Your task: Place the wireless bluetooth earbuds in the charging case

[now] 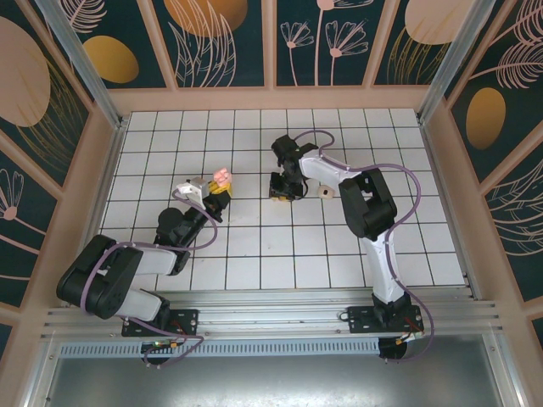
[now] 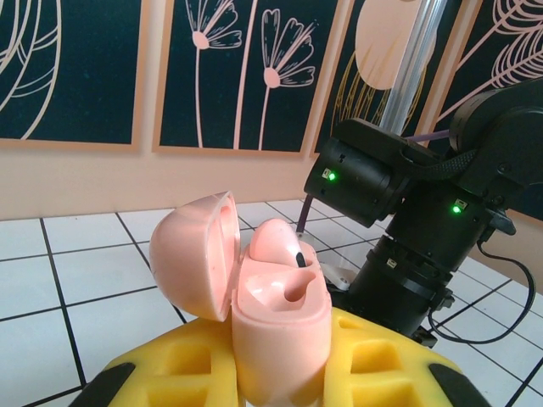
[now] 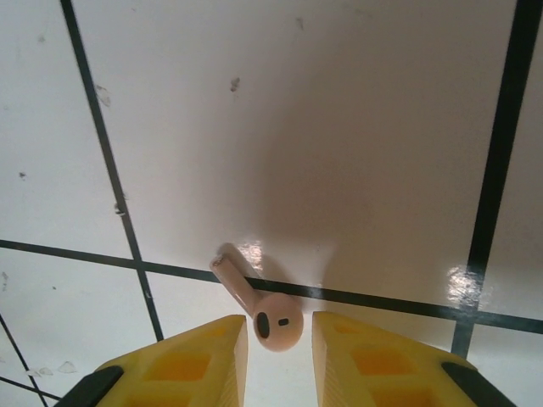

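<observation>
The salmon-pink charging case (image 2: 280, 331) stands upright between the yellow fingers (image 2: 170, 365) of my left gripper (image 2: 280, 356), which is shut on it. Its lid (image 2: 199, 254) hangs open to the left. One earbud (image 2: 276, 242) sits in the far slot and the near slot is bare. From above, the case (image 1: 222, 177) is left of centre, above the left gripper (image 1: 216, 191). My right gripper (image 1: 282, 188) points down at the table. A second earbud (image 3: 276, 320) lies on a grid line between the narrowly open jaws of the right gripper (image 3: 280, 326), touching the left finger with a gap on the right.
A small white cylinder (image 1: 323, 192) lies just right of the right gripper. The right arm's black wrist (image 2: 399, 220) stands close behind the case. Pink walls (image 1: 271, 97) ring the white grid table (image 1: 254, 254).
</observation>
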`<state>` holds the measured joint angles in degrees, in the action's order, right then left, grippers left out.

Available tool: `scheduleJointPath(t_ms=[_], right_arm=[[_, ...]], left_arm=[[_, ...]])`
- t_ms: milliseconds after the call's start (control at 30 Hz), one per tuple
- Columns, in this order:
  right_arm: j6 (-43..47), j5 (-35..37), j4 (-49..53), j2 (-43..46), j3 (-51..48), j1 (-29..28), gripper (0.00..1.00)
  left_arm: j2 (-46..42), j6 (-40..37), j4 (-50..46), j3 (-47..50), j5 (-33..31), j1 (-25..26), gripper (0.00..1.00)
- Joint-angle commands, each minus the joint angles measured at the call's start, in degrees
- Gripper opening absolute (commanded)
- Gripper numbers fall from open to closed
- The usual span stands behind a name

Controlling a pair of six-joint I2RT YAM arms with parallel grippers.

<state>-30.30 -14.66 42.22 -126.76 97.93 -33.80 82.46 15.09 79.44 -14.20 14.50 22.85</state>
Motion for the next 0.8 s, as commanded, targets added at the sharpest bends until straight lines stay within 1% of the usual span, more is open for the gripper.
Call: scheduleJointPath(t_ms=[0, 267, 433, 567, 767], right_arm=[[0.60, -0.20, -0.56, -1.35, -1.66, -0.46, 0.26], [2.28, 0.65, -2.29, 1.13, -4.30, -0.65, 0.21], [6.31, 1.36, -2.32, 3.94, -4.63, -0.65, 0.19], [12.18, 1.36, -1.73, 7.95, -6.52, -0.65, 0.18], [23.87, 0.02, 0.50, 14.69, -11.40, -0.39, 0.18]], left_arm=[[-1.33, -1.07, 0.54, -0.93, 0.70, -0.37, 0.07], [-2.36, -2.03, -1.17, -1.09, 1.14, -0.35, 0.07], [-2.94, -2.47, -2.20, -1.29, 1.45, -0.35, 0.07], [-3.41, -3.21, -3.35, -1.54, 1.89, -0.37, 0.07], [-4.25, -4.01, -4.89, -1.99, 2.79, -0.35, 0.07]])
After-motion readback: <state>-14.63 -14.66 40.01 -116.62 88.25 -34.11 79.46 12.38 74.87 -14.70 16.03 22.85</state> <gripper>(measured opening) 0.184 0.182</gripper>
